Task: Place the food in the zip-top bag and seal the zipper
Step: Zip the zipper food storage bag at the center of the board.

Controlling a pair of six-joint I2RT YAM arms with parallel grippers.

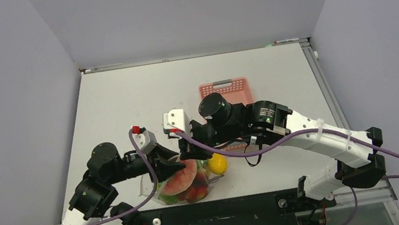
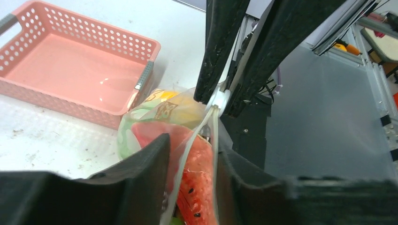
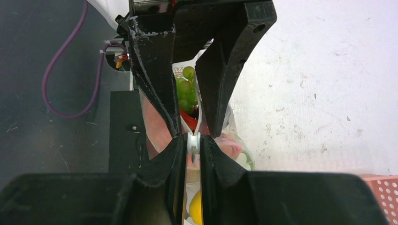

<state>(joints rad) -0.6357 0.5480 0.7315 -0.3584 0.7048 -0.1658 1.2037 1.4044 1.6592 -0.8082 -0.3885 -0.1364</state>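
Note:
The clear zip-top bag [image 1: 169, 196] hangs in the air over the table's near edge, full of food: a watermelon slice [image 2: 199, 185], green grapes [image 3: 187, 89] and a yellow fruit [image 1: 217, 164]. My right gripper [image 3: 193, 143] is shut on the white slider [image 2: 219, 98] of the zipper [image 2: 189, 155]. From the slider the two whitish strips spread apart, so the mouth gapes there. My left gripper [image 2: 193, 147] straddles that part of the mouth. Its fingers stand apart, one on each side of the strips, and do not press them together. In the top view both grippers meet above the bag [image 1: 183, 157].
The pink lattice basket [image 1: 224, 88] stands empty behind the bag, just beyond the right gripper; its near wall [image 2: 70, 105] is clear of the bag. The table's near edge and the black mounting rail [image 1: 218, 214] lie below the bag.

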